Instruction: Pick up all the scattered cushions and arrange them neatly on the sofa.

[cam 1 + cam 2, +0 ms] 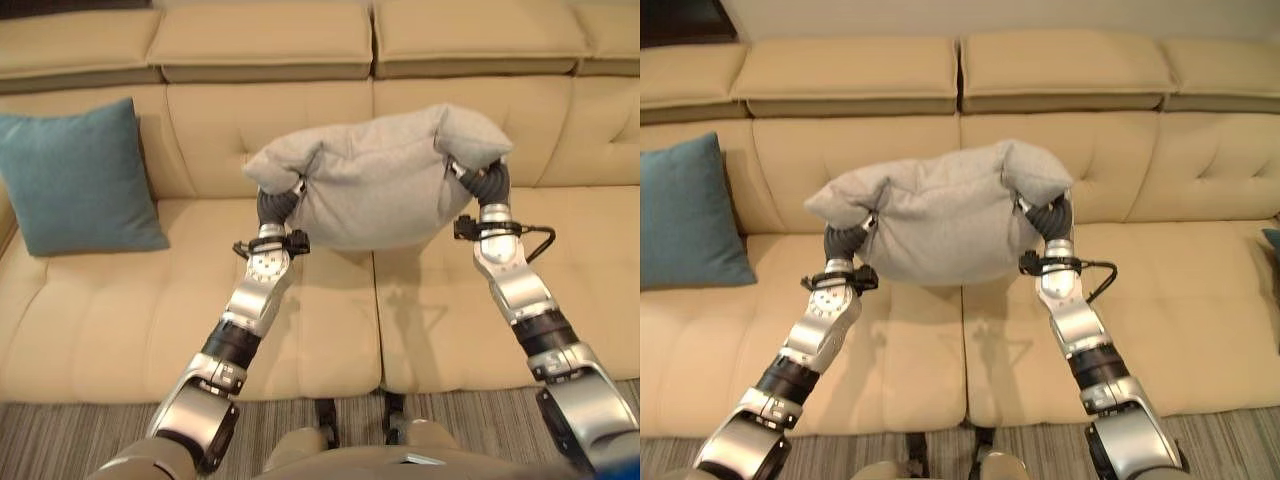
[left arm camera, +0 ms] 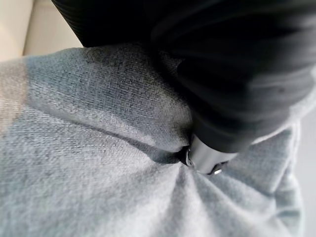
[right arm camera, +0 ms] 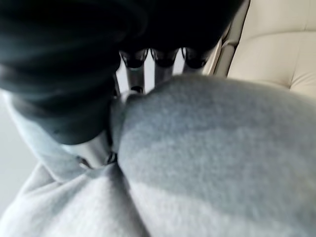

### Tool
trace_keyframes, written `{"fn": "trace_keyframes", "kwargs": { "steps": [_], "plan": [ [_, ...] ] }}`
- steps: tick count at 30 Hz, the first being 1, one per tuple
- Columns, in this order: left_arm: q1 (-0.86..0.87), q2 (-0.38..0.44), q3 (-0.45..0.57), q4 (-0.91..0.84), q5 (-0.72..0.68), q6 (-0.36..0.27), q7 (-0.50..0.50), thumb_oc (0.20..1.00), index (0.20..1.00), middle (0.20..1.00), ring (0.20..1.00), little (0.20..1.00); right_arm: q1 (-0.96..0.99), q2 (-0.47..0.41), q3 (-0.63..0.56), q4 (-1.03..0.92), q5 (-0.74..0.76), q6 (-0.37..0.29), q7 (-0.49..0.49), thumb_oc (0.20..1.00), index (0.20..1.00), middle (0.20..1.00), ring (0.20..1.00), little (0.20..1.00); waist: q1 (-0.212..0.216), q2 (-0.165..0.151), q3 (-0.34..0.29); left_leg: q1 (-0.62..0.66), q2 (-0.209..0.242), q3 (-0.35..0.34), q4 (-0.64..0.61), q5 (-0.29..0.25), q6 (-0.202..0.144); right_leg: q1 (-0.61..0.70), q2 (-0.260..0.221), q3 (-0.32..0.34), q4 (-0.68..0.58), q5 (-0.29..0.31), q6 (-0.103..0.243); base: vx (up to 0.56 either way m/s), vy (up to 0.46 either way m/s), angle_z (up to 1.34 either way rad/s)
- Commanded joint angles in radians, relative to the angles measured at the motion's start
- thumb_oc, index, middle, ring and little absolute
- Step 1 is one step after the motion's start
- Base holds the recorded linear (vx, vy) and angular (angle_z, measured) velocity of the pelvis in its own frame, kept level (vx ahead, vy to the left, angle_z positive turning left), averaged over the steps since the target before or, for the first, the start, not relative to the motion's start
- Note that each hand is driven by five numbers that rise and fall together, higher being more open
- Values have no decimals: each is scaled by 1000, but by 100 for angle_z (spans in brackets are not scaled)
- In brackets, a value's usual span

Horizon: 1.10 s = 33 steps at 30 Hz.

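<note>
No readable text, label, number or sign appears on anything here.

Grey cushion (image 1: 375, 185), centre frame: matt woven cloth, fine rough knit (weave plain in the wrist views), creased where gripped. Teal cushion (image 1: 75, 180), upper left: matt cloth, smooth-looking. Sofa (image 1: 260, 45): beige upholstery, matt, soft tufted seams. Floor covering (image 1: 90, 430), bottom edge: striped, ribbed textile, matt.
</note>
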Motion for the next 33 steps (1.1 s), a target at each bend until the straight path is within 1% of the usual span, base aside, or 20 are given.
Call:
{"fn": "trace_keyframes", "kwargs": {
  "steps": [1, 3, 7, 16, 18, 19, 20, 21, 22, 23, 24, 25, 27, 28, 31, 33],
  "plan": [
    [-201, 12, -81, -40, 23, -137, 12, 200, 200, 200, 200, 200, -149, -29, 32, -70, -45, -60, -30, 200, 200, 200, 200, 200, 13, -17, 7, -25, 20, 4, -20, -25, -85, 8, -9, 29, 35, -103, 101, -106, -10, 14],
    [-280, 38, -91, 15, 27, -140, 16, 200, 200, 200, 200, 200, -221, -49, 52, -24, -43, -56, -35, 200, 200, 200, 200, 200, 15, -13, 12, -70, 21, -1, -20, -10, -89, -32, -15, 30, 42, -96, 102, -67, -3, 5],
    [-346, 48, -106, 67, 21, -143, 17, 200, 200, 200, 200, 200, -284, -61, 71, 29, -35, -50, -41, 200, 200, 200, 200, 200, 13, -8, 24, -118, 22, -4, -20, 6, -96, -77, -21, 30, 49, -87, 102, -27, -1, -1],
    [-358, 9, -112, 91, 1, -137, 3, 200, 200, 200, 200, 200, -292, -39, 78, 75, -33, -43, -44, 200, 200, 200, 200, 200, 6, 0, 54, -168, 21, 2, -20, 18, -103, -135, -28, 33, 56, -74, 104, 0, 0, 0],
    [-373, 3, -117, 124, 5, -130, -4, 200, 200, 200, 200, 200, -309, -38, 83, 101, -36, -43, -48, 200, 200, 200, 200, 200, 3, 3, 63, -194, 17, 8, -20, 23, -105, -164, -31, 38, 56, -65, 105, -45, 0, 1],
    [-383, 4, -118, 139, 16, -123, -4, 222, 222, 222, 222, 222, -315, -37, 83, 114, -36, -41, -51, 200, 200, 200, 200, 200, 1, 4, 63, -207, 17, 8, -20, 26, -106, -176, -30, 37, 55, -63, 106, -32, -13, 2],
    [-391, 10, -119, 156, 27, -116, -6, 1000, 1000, 1000, 1000, 1000, -318, -36, 85, 125, -48, -38, -57, 304, 304, 304, 304, 304, 2, 4, 63, -218, 19, 6, -20, 29, -107, -188, -31, 36, 53, -58, 107, 0, 0, 0],
    [-400, 18, -120, 173, 35, -109, -7, 1000, 1000, 1000, 1000, 1000, -324, -40, 89, 136, -61, -34, -62, 485, 485, 485, 485, 485, 2, 3, 63, -225, 19, 6, -20, 31, -109, -194, -31, 37, 49, -53, 110, 0, 0, 0],
    [-412, 28, -120, 189, 39, -107, -8, 1000, 1000, 1000, 1000, 1000, -334, -45, 95, 145, -71, -31, -65, 922, 922, 922, 922, 922, 1, 1, 59, -233, 18, 6, -20, 31, -110, -200, -31, 37, 45, -48, 111, 0, 0, 0],
    [-427, 40, -120, 209, 49, -99, -8, 1000, 1000, 1000, 1000, 1000, -347, -54, 106, 162, -87, -21, -66, 1000, 1000, 1000, 1000, 1000, 2, 0, 56, -239, 18, 7, -20, 32, -110, -203, -31, 38, 40, -44, 113, 0, 0, 0],
    [-442, 53, -121, 221, 55, -96, -10, 1000, 1000, 1000, 1000, 1000, -361, -62, 114, 176, -97, -16, -68, 1000, 1000, 1000, 1000, 1000, 2, -1, 54, -245, 18, 7, -20, 33, -111, -208, -31, 39, 36, -42, 114, 0, 0, 0],
    [-474, 85, -126, 248, 57, -92, -16, 1000, 1000, 1000, 1000, 1000, -394, -87, 131, 204, -116, -3, -72, 1000, 1000, 1000, 1000, 1000, 4, -2, 47, -257, 17, 5, -20, 36, -113, -218, -30, 40, 29, -36, 115, 0, 0, 0],
    [-486, 102, -128, 259, 46, -91, -27, 1000, 1000, 1000, 1000, 1000, -411, -100, 141, 219, -121, 5, -70, 1000, 1000, 1000, 1000, 1000, 3, -2, 46, -259, 18, 7, -20, 37, -113, -220, -30, 40, 27, -35, 115, 0, 0, 0],
    [-513, 146, -136, 298, 37, -84, -49, 1000, 1000, 1000, 1000, 1000, -446, -134, 162, 261, -115, 19, -59, 1000, 1000, 1000, 1000, 1000, 6, -2, 41, -262, 17, 6, -20, 38, -115, -220, -31, 39, 23, -32, 118, 0, 0, 0],
    [-533, 207, -139, 345, 43, -74, -60, 1000, 1000, 1000, 1000, 1000, -480, -180, 194, 319, -99, 36, -39, 1000, 1000, 1000, 1000, 1000, 11, -4, 35, -261, 17, 2, -20, 39, -116, -217, -29, 37, 19, -30, 119, 0, 0, 0],
    [-527, 259, -116, 393, 25, -68, -67, 1000, 1000, 1000, 1000, 1000, -503, -237, 227, 364, -99, 57, -20, 1000, 1000, 1000, 1000, 1000, 14, -10, 26, -257, 18, -1, -20, 38, -119, -213, -28, 34, 18, -29, 120, 35, -34, 1]
  ]
}}
